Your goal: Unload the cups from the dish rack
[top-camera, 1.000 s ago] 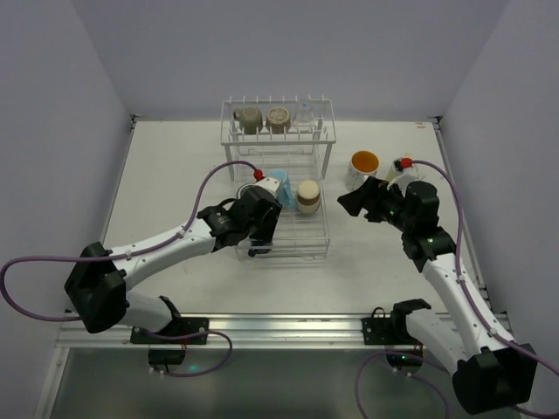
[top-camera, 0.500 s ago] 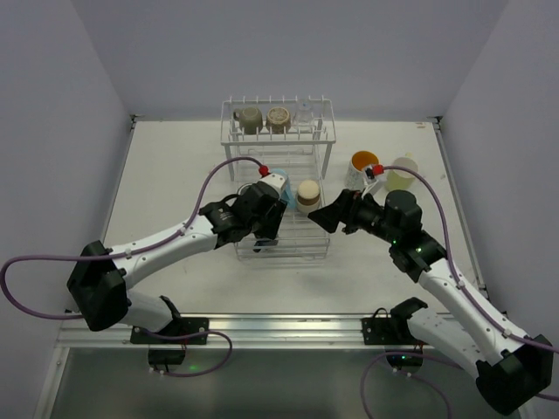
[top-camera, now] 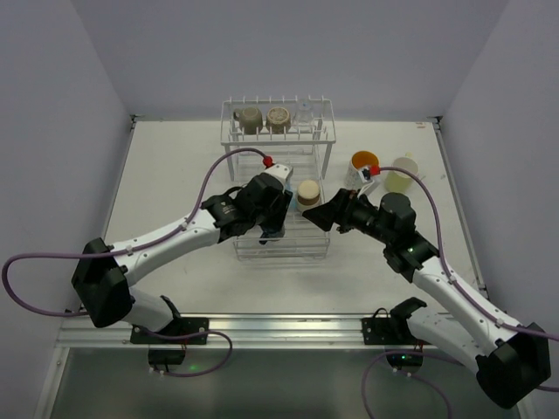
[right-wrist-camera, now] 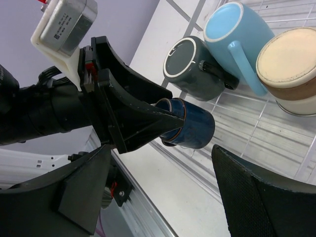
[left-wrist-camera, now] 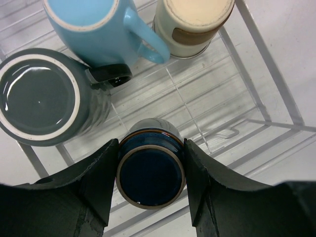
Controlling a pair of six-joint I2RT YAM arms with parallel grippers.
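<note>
The white wire dish rack point(top-camera: 301, 247) stands mid-table. My left gripper point(left-wrist-camera: 150, 173) is shut on a small dark blue cup point(left-wrist-camera: 150, 175), held base-up over the lower basket's front; the right wrist view also shows this cup point(right-wrist-camera: 192, 129). Behind it in the basket sit a dark green cup point(left-wrist-camera: 42, 94), a light blue cup point(left-wrist-camera: 94, 29) and a tan cup with a brown band point(left-wrist-camera: 195, 19). My right gripper point(top-camera: 316, 218) is open and empty at the basket's right front corner. An olive cup point(top-camera: 250, 120), a brown cup point(top-camera: 278, 118) and a clear glass point(top-camera: 304, 112) sit on the upper shelf.
A white cup with an orange inside point(top-camera: 362, 166) and a pale yellow-green cup point(top-camera: 402, 175) stand on the table right of the rack. Grey walls close in the table on three sides. A metal rail point(top-camera: 279, 327) runs along the near edge.
My right gripper has swung left from beside the two cups on the table to the rack's right front corner. My left gripper has shifted slightly farther back over the basket.
</note>
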